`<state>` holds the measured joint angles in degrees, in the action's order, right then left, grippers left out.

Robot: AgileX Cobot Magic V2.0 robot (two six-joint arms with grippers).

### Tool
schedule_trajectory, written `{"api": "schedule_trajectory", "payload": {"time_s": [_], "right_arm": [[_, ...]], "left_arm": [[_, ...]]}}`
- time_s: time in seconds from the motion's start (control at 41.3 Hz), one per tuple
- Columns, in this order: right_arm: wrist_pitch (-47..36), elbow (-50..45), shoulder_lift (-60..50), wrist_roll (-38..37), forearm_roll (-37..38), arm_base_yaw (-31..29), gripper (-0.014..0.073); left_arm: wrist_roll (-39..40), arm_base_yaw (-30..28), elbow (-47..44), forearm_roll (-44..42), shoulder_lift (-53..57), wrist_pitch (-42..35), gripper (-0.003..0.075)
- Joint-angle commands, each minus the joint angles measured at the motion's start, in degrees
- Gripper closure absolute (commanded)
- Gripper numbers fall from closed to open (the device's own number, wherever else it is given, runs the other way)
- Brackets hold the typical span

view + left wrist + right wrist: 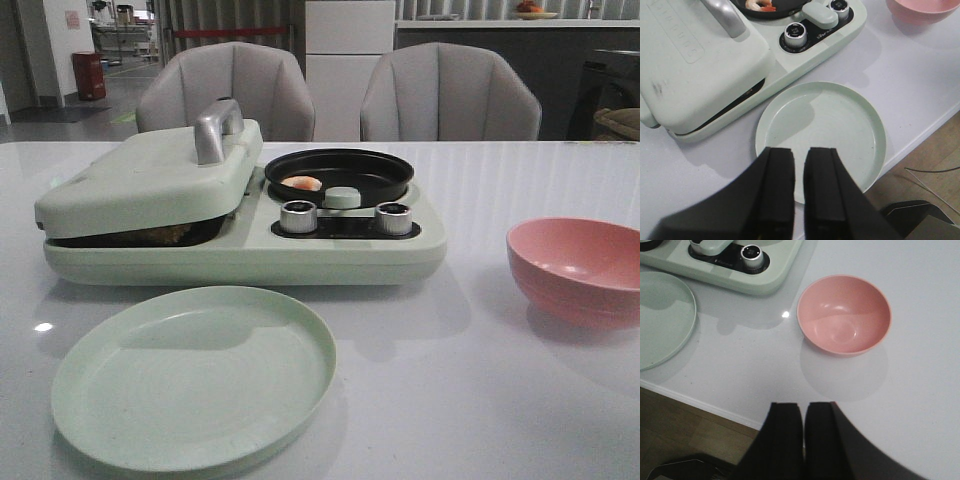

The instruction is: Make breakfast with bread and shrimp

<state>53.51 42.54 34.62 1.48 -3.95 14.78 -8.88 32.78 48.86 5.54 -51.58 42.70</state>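
The shrimp [302,183] lies in the black round pan [340,172] on the right side of the pale green breakfast maker [250,262]. It also shows in the left wrist view [761,5]. The maker's lid [150,180] is down; a brown sliver of bread [165,235] shows in the gap under it. My left gripper [800,155] is partly open and empty, hovering over the near edge of the empty green plate [830,125]. My right gripper [803,407] is partly open, closing, and empty above the table's front edge, short of the pink bowl [844,315]. Neither gripper shows in the front view.
The green plate [195,375] sits in front of the maker, the pink bowl [580,265] to its right. The lid has a metal handle [218,128]. Two metal knobs [298,216] [394,217] sit in front of the pan. Two chairs stand behind the table.
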Motion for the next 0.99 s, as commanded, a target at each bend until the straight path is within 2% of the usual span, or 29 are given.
{"api": "schedule_trajectory", "payload": {"time_s": [0.0,0.121,0.847,0.968], "right_arm": [[-3.5,1.5,0.0,-0.1,0.4,0.0,0.0512],[-3.5,1.5,0.0,-0.1,0.4,0.0,0.0580],[-4.5,1.5,0.0,-0.1,0.4,0.0,0.0579],[-4.5,1.5,0.0,-0.1,0.4,0.0,0.0579]], "left_arm": [[0.6,0.0,1.5,0.8,0.3,-3.4,0.0555],[0.6,0.0,1.5,0.8,0.3,-3.4,0.0555],[0.6,0.0,1.5,0.7,0.5,-3.8,0.0555],[-0.2,-3.7,1.1,-3.4,3.8,-4.6,0.0558]]}}
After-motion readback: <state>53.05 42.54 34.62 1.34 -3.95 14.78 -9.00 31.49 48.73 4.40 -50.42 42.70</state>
